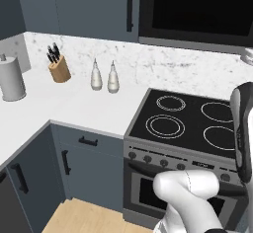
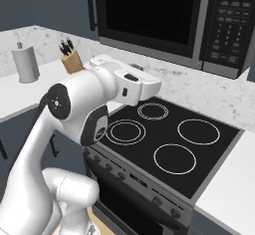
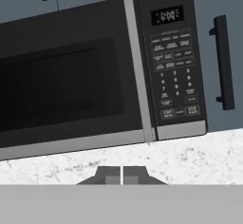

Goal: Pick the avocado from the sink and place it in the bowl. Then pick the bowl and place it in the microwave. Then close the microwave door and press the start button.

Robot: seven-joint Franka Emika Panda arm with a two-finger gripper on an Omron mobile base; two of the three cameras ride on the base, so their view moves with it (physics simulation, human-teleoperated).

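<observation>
1. microwave (image 3: 95,71) built in above the stove, under blue-grey cabinets; microwave door (image 3: 61,76) flat against the front, closed, dark window, nothing visible through it.
2. Keypad panel (image 3: 173,71) right of the door, lit display at its top, rows of buttons below.
3. claw (image 3: 122,175) clenched, two tips touching, nothing between them; sits low in the hand view, below the microwave's bottom edge, against the marbled backsplash (image 3: 190,156).
4. Arm (image 2: 99,104) bent over the stove's left side in the right base view.
5. Stove (image 1: 190,121) black glass top, four ring burners, knob row on front edge.
6. countertop (image 1: 84,106) white, left of stove: two pale bottles (image 1: 105,76) near back edge, knife block (image 1: 59,69) further left at back, paper towel roll (image 1: 11,79) toward the left corner.
</observation>
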